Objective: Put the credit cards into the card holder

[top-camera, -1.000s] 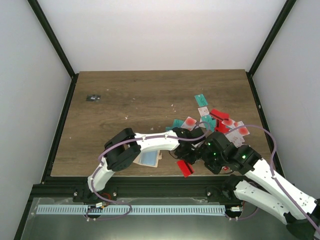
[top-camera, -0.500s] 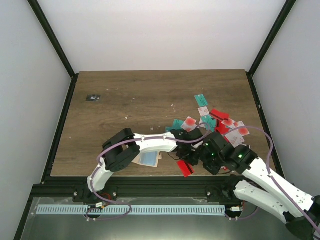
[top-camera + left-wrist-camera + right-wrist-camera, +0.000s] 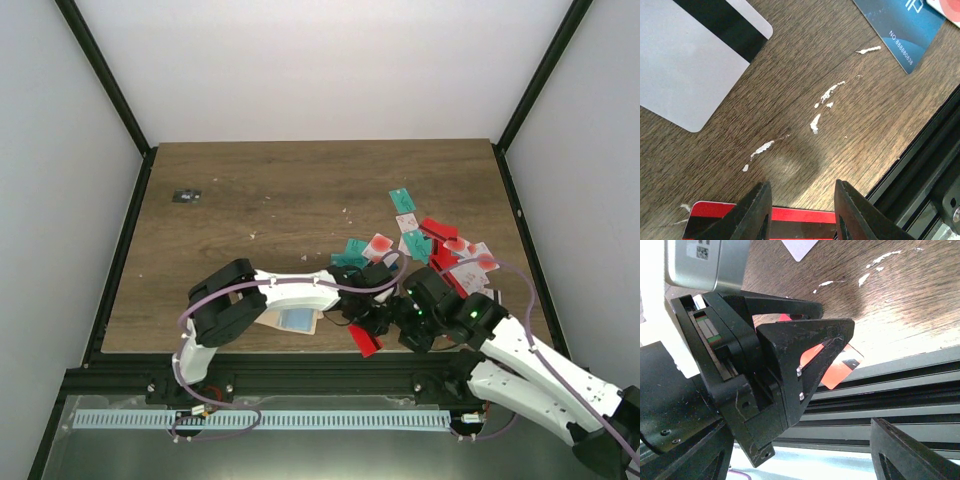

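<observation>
A red card with a black stripe point(image 3: 363, 340) point(image 3: 795, 216) point(image 3: 842, 367) lies at the table's near edge, one corner out over the rail. My left gripper point(image 3: 368, 322) point(image 3: 801, 189) rests over it with jaws partly apart. Bare wood shows between the tips, and the card runs under the fingers and past the left one. My right gripper point(image 3: 402, 325) point(image 3: 800, 455) stands wide open just right of it, facing the left fingers point(image 3: 805, 355). The tan card holder point(image 3: 266, 322) lies under the left arm with a blue card point(image 3: 297, 320) on it. More credit cards point(image 3: 430, 245) are piled at the right.
A white card with a black stripe point(image 3: 695, 60) and a blue card point(image 3: 905, 25) lie beyond the left fingertips. The black front rail point(image 3: 300, 375) point(image 3: 925, 165) borders the table edge. A tiny dark flat object point(image 3: 186, 195) sits far left. White specks mark the wood.
The left gripper and the red card have shifted slightly left and toward the near edge. The right gripper followed leftward. Neither gripper's jaws changed.
</observation>
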Controlling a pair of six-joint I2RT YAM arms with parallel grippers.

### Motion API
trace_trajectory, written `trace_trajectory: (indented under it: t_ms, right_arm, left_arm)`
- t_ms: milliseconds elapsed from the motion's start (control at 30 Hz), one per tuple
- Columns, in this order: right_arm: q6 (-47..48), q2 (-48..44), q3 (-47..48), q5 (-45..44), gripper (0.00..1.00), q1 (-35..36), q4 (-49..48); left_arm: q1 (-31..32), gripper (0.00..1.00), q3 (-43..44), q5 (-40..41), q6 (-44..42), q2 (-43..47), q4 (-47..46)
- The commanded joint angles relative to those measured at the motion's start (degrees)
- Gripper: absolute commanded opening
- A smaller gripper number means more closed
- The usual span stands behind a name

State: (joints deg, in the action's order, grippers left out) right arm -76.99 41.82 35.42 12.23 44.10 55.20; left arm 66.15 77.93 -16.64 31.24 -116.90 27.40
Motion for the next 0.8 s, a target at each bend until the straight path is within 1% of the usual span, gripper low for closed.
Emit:
trace_trajectory:
  t_ms: [0,133,300,467,533,633,767]
  right_arm:
    - [0.0,1.2,-1.5,-2.5,0.76,-0.1,1.8]
    - [1.3,1.9,-3.3,-1.3,0.76,-0.1,0.1]
    - [2.1,0.8,-5.5,0.1,0.76,-0.1,-2.1]
    - [4.1,1.9,-8.9,4.5,0.79,0.0,-7.4]
    - [5.2,1.4,-9.4,5.1,0.81,-0.1,-9.7]
    - [5.0,-0.8,-9.4,3.5,0.84,-0.1,-9.3]
    - [5.0,-1.7,-11.1,4.2,0.85,0.0,-8.1]
  left_arm:
    - [0.2,0.37,-2.4,1.3,-0.5,0.1,5.9]
    - [0.2,0.38,-2.0,1.2,0.2,1.4,7.1]
    - [0.1,0.4,-0.3,2.3,0.4,4.0,9.5]
    - [-0.3,0.41,1.9,2.6,0.0,5.7,12.4]
    - [-0.9,0.41,1.9,2.9,-0.1,6.8,13.2]
    - [-2.3,0.41,0.8,2.8,-0.3,9.0,13.3]
    - [-4.0,0.41,-0.8,1.7,-2.3,10.7,13.1]
